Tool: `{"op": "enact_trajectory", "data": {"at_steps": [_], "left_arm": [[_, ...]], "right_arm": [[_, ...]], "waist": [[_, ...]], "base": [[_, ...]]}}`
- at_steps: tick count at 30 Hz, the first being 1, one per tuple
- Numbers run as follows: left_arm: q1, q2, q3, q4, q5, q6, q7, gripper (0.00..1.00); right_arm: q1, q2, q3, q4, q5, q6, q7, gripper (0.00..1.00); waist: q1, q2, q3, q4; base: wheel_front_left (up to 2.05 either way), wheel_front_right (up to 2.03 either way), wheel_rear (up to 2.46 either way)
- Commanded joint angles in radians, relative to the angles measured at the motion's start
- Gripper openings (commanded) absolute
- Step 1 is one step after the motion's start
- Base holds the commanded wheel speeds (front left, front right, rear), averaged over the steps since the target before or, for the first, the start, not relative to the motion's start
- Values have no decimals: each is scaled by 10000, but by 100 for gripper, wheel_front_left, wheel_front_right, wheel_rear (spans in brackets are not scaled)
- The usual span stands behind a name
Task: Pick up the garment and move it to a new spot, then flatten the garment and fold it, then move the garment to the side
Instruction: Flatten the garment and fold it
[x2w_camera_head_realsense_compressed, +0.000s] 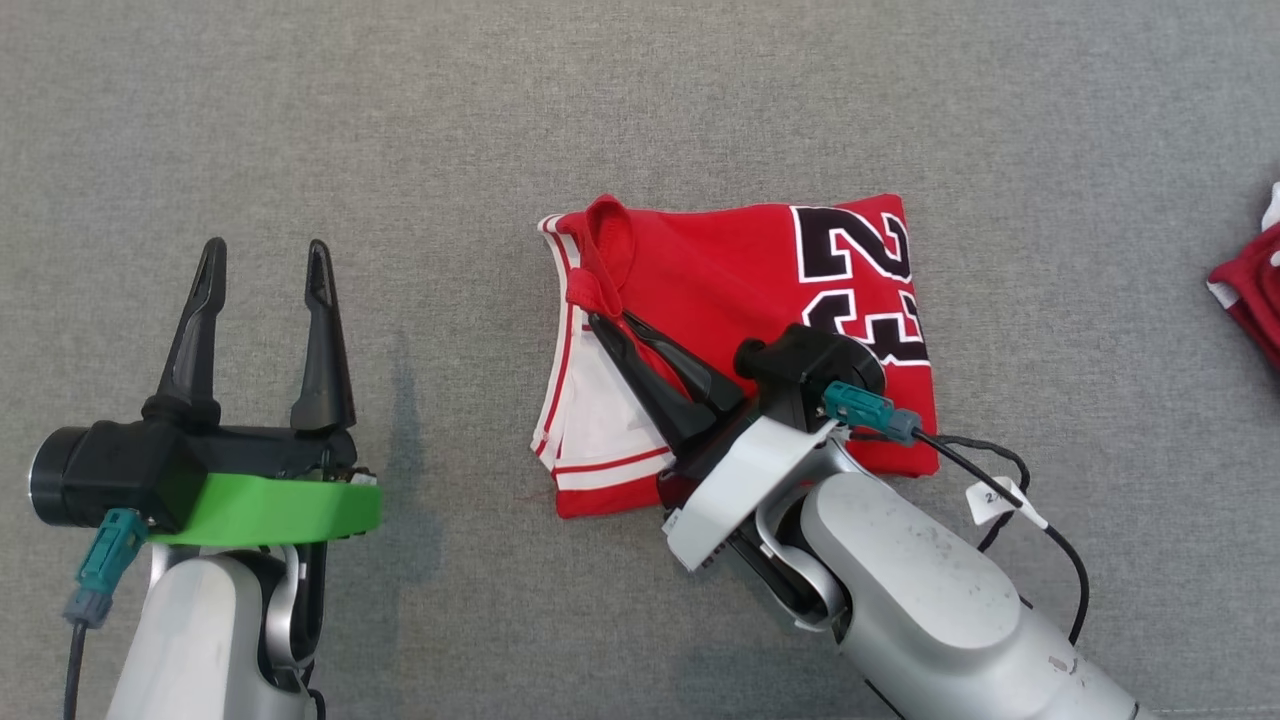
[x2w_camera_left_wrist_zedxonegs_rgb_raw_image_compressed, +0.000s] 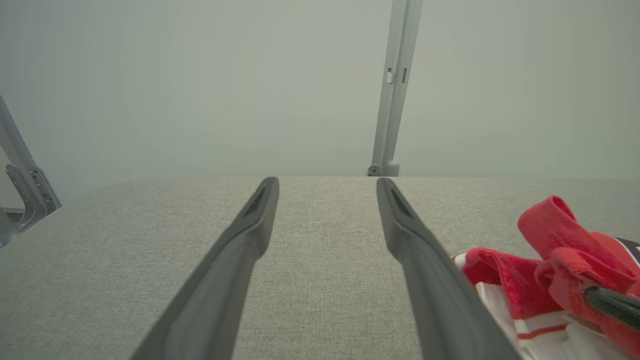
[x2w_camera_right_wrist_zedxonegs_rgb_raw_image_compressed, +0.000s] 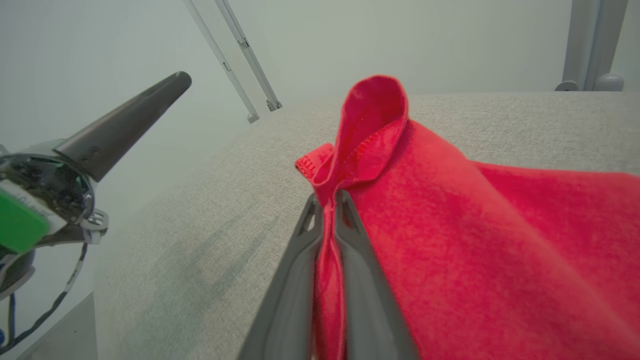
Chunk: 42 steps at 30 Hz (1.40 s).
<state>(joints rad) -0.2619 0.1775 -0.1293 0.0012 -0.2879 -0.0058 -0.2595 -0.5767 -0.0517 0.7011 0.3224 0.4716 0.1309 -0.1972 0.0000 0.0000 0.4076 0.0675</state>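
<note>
The garment (x2w_camera_head_realsense_compressed: 730, 290) is a red jersey with white trim and a black number, lying folded on the grey cloth surface (x2w_camera_head_realsense_compressed: 640, 120) at the middle. My right gripper (x2w_camera_head_realsense_compressed: 600, 318) is shut on a red fold near the jersey's left edge, and the pinched cloth stands up above the fingertips (x2w_camera_right_wrist_zedxonegs_rgb_raw_image_compressed: 327, 200). In the right wrist view the red garment (x2w_camera_right_wrist_zedxonegs_rgb_raw_image_compressed: 475, 240) spreads to the right of the fingers. My left gripper (x2w_camera_head_realsense_compressed: 265, 268) stands open over bare surface left of the jersey, with nothing between its fingers. From the left wrist, the garment (x2w_camera_left_wrist_zedxonegs_rgb_raw_image_compressed: 550, 250) shows at the lower right beside the open left gripper (x2w_camera_left_wrist_zedxonegs_rgb_raw_image_compressed: 327, 187).
Another red and white cloth (x2w_camera_head_realsense_compressed: 1250, 295) lies at the right edge of the surface. A pale metal post (x2w_camera_left_wrist_zedxonegs_rgb_raw_image_compressed: 395, 85) rises behind the far edge. A bracket (x2w_camera_left_wrist_zedxonegs_rgb_raw_image_compressed: 22, 190) stands at the left. Bare surface stretches left of and beyond the jersey.
</note>
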Motion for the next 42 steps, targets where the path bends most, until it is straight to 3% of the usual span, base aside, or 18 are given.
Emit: {"op": "enact_trajectory", "data": {"at_steps": [1, 6, 7, 8, 9, 10, 15, 22, 26, 32, 38, 42], "left_arm": [[-224, -44, -10, 9, 139, -37, -46, 100], [-338, -113, -23, 71, 194, -139, -46, 100], [-372, -124, -6, 85, 191, -160, -46, 100], [-392, -134, 4, 105, 196, -183, -46, 100], [-400, -147, 13, 126, 223, -191, -46, 100], [-413, -159, 23, 137, 245, -204, -46, 100], [-423, -182, 118, 188, 305, -266, -46, 100], [-276, -184, 242, 227, 396, -267, -46, 100], [-139, -154, 315, 239, 422, -259, -46, 100], [127, -70, 453, 279, 372, -213, -46, 100], [466, 31, 627, 238, 255, -132, -45, 100], [724, 82, 705, 126, 176, -68, 55, 100]], "right_arm": [[-229, -2, 96, 202, 190, -3, -186, 0], [-806, -2, 433, 935, 723, -3, -513, 0], [-924, 0, 499, 1039, 811, -3, -554, 4], [-1012, 1, 558, 1130, 890, -3, -586, 30], [-1096, 3, 665, 1162, 960, -3, -620, 95], [-1172, 3, 753, 1178, 1016, -3, -649, 100], [-1378, 0, 775, 711, 885, -3, -692, 100], [-909, -9, -273, -763, -53, -3, -692, 100], [-364, -87, -1548, -1651, -915, -4, -694, 100], [926, -703, -3495, -2698, -1722, -4, -694, 100], [2408, -1326, -5363, -2915, -1999, -3, -680, 100], [3078, -1553, -5965, -2953, -1930, -3, -634, 100]], "waist": [[0, 0, 119, 109], [0, 0, 337, 182], [0, 0, 376, 183], [0, 0, 403, 178], [0, 0, 424, 169], [0, 0, 443, 156], [0, 0, 456, 23], [0, 0, 271, -284], [0, 0, 73, -474], [0, 0, -330, -689], [0, 0, -786, -799], [0, 0, -1111, -866]], "base": [[0, 0, 0], [0, 0, 0], [0, 0, 0], [0, 0, 0], [0, 0, 0], [0, 0, 0], [0, 0, 0], [0, 0, 0], [0, 0, 0], [0, 0, 0], [0, 0, 0], [0, 0, 0]]}}
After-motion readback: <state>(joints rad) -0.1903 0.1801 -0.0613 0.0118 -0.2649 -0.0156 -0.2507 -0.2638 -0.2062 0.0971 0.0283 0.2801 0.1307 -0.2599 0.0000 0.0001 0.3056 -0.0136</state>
